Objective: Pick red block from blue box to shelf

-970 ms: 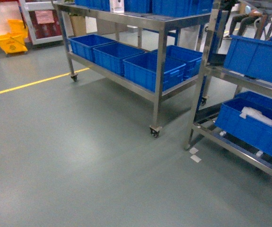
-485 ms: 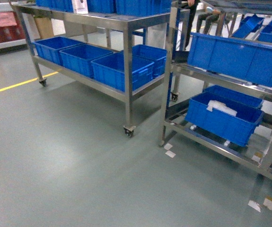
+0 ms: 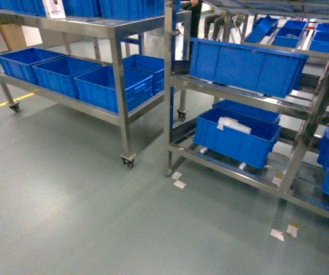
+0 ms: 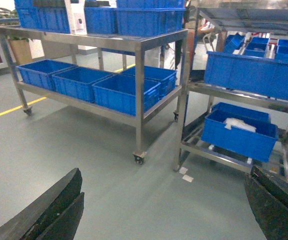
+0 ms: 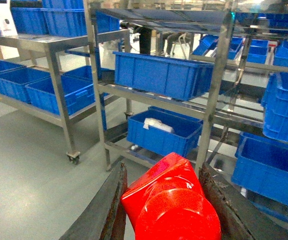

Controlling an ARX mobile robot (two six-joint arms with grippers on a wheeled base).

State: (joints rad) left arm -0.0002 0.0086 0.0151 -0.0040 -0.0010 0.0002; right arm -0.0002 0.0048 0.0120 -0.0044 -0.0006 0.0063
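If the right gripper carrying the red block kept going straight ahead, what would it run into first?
Probably the steel shelf, around its upright post and the blue crate on the lowest tier. The right gripper holds the red block; nothing shows in between, though depth is unclear.

No text, brand or number can be read in any view. The white box at upper left of the left wrist view bears a dark mark too blurred to make out, and the white tags on the floor are blank at this size.
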